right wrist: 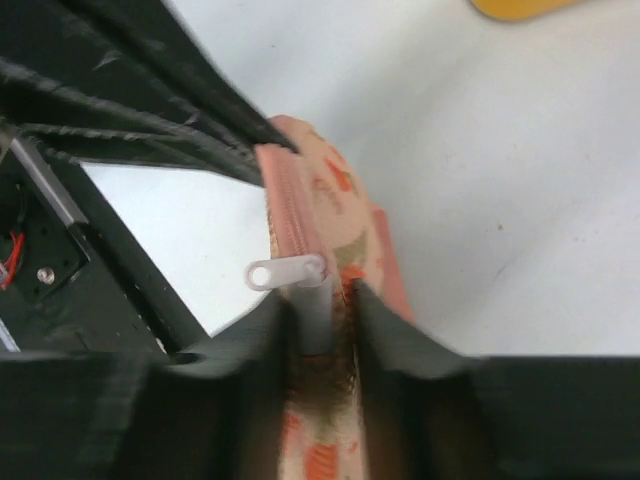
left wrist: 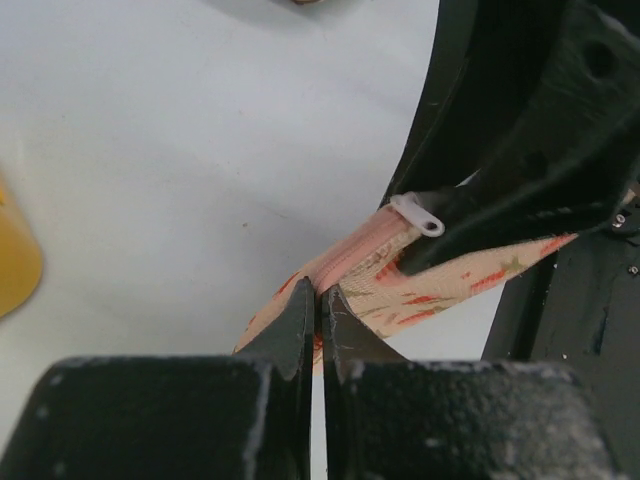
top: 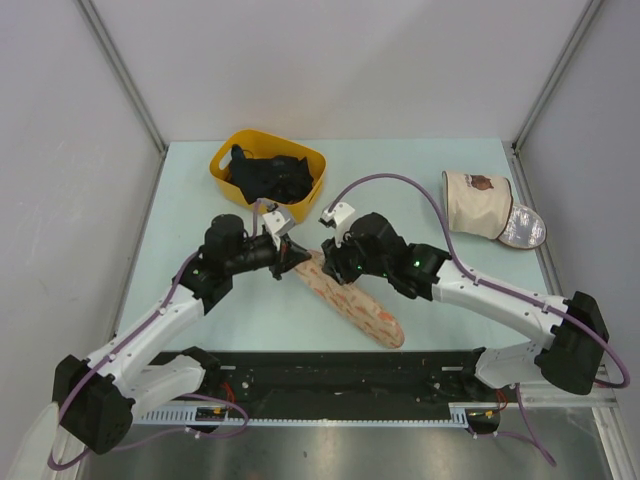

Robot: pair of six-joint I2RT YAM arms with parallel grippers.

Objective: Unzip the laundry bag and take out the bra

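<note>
Top external: fixed high behind the arm bases, looking down on the whole bench, with the laundry bag at centre. Left wrist: very close, sighting along the left claw onto the bag's end. Right wrist: equally close above the bag's zip edge, past the right claw. Shared by both wrist views: the bag's end and its zip pull.

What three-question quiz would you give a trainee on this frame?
1. True or false: the laundry bag already lies wide open.
2. Fill in: the white zip pull stands between the fingers of the ___ pincer.
3. What is the left pincer shut on? A nothing; B the bag's end; C the zip pull.
Key: 1 false; 2 right pincer; 3 B.
</note>
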